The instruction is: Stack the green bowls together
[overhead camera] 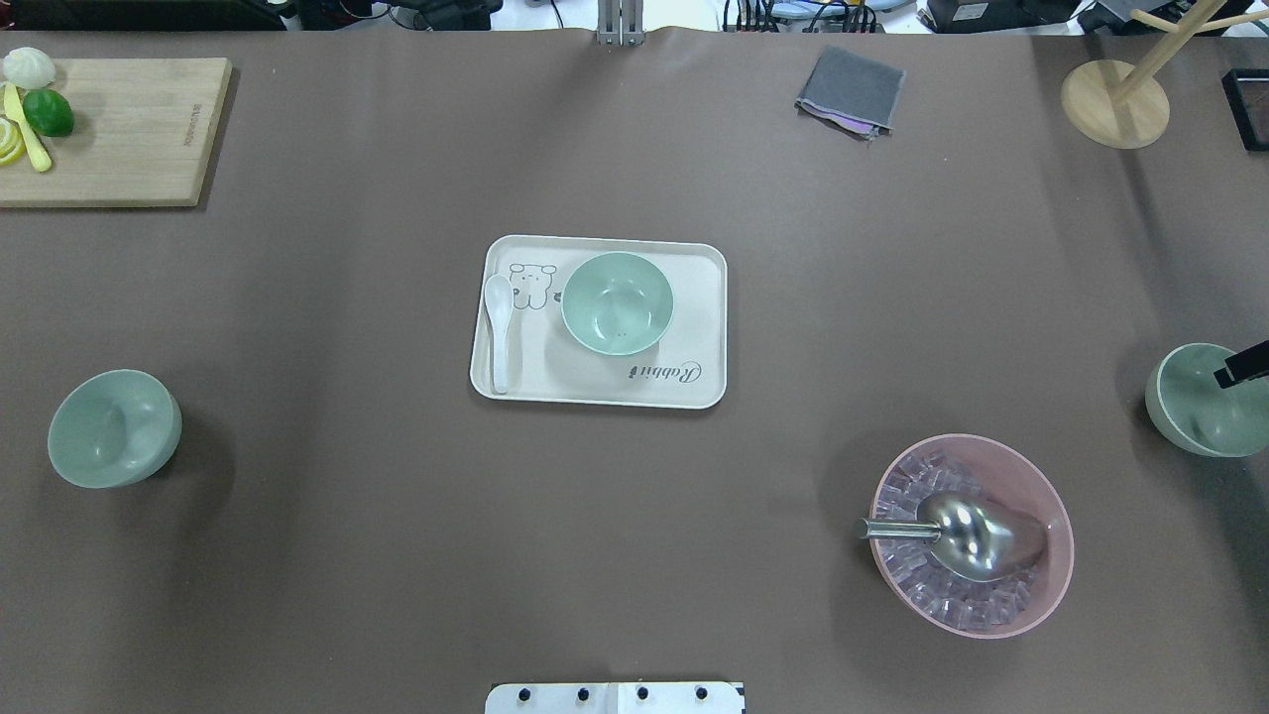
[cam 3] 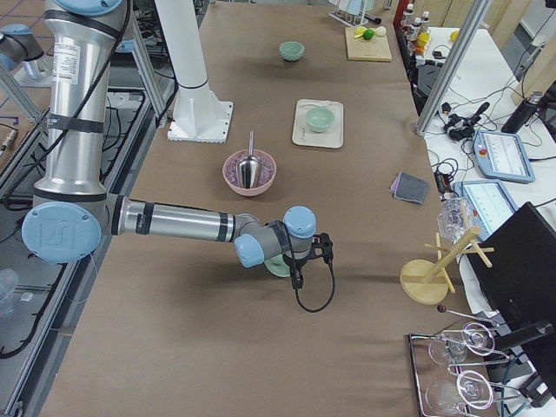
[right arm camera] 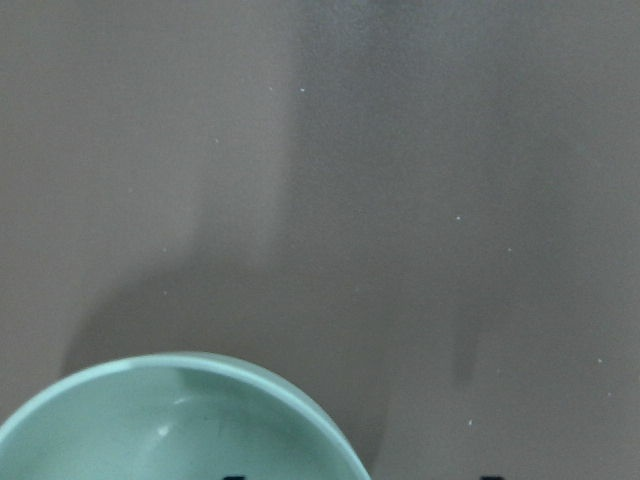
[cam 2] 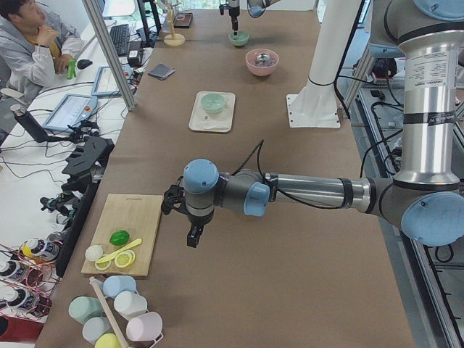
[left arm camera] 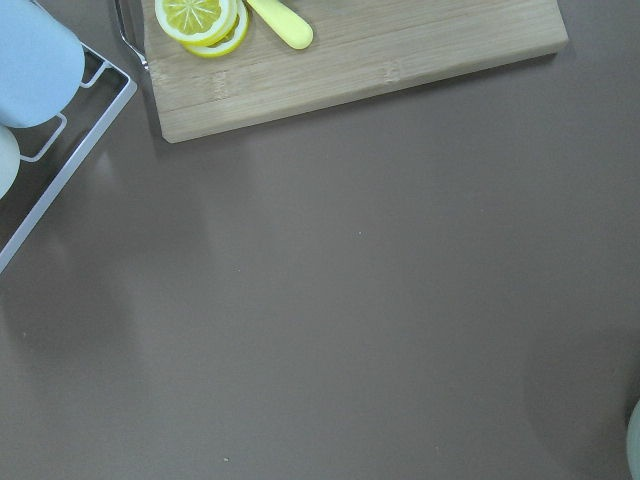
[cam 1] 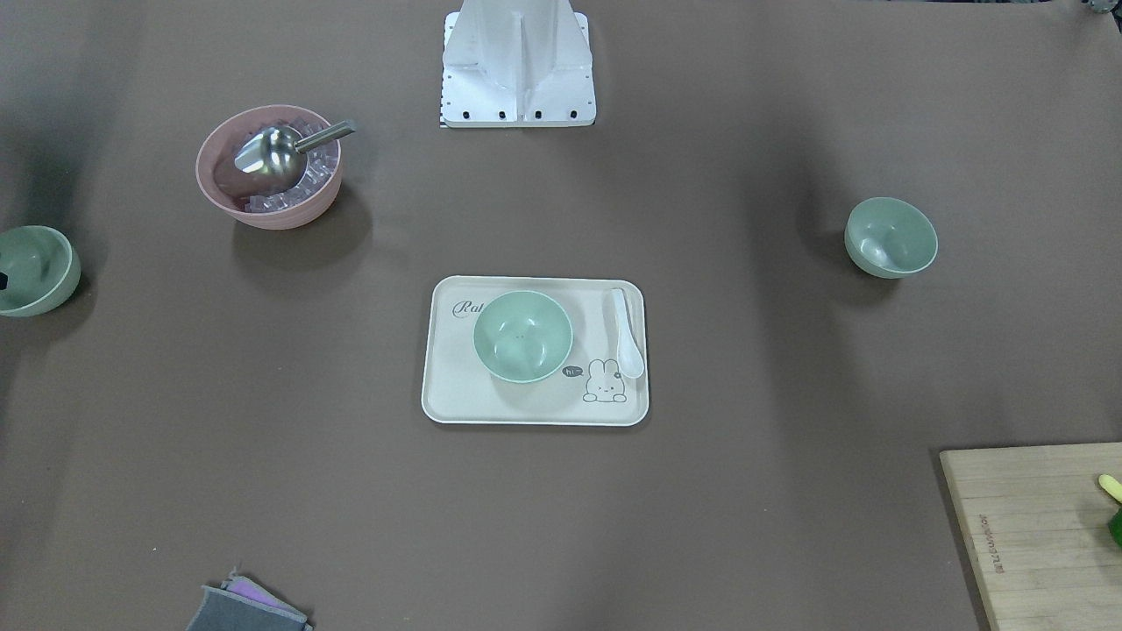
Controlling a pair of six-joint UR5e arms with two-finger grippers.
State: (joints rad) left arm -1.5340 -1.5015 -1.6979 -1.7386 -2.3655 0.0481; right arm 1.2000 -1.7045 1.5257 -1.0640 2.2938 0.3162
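Three pale green bowls stand apart. One [overhead camera: 617, 302] sits on the cream tray [overhead camera: 694, 387] at mid-table. One [overhead camera: 114, 428] stands at the table's left side. One [overhead camera: 1205, 399] stands at the right edge. My right gripper [cam 3: 296, 274] is over that right bowl, and one black finger [overhead camera: 1241, 367] reaches over its rim. The right wrist view shows the bowl's rim [right arm camera: 180, 400] with the fingertips wide apart, so the gripper is open. My left gripper [cam 2: 193, 238] hangs above bare table by the cutting board, away from the left bowl. It is open.
A pink bowl [overhead camera: 972, 534] with ice and a metal scoop stands near the right bowl. A white spoon [overhead camera: 499, 332] lies on the tray. A cutting board [overhead camera: 119, 129] with lime and lemon, a grey cloth [overhead camera: 851, 91] and a wooden stand [overhead camera: 1115, 102] line the far side.
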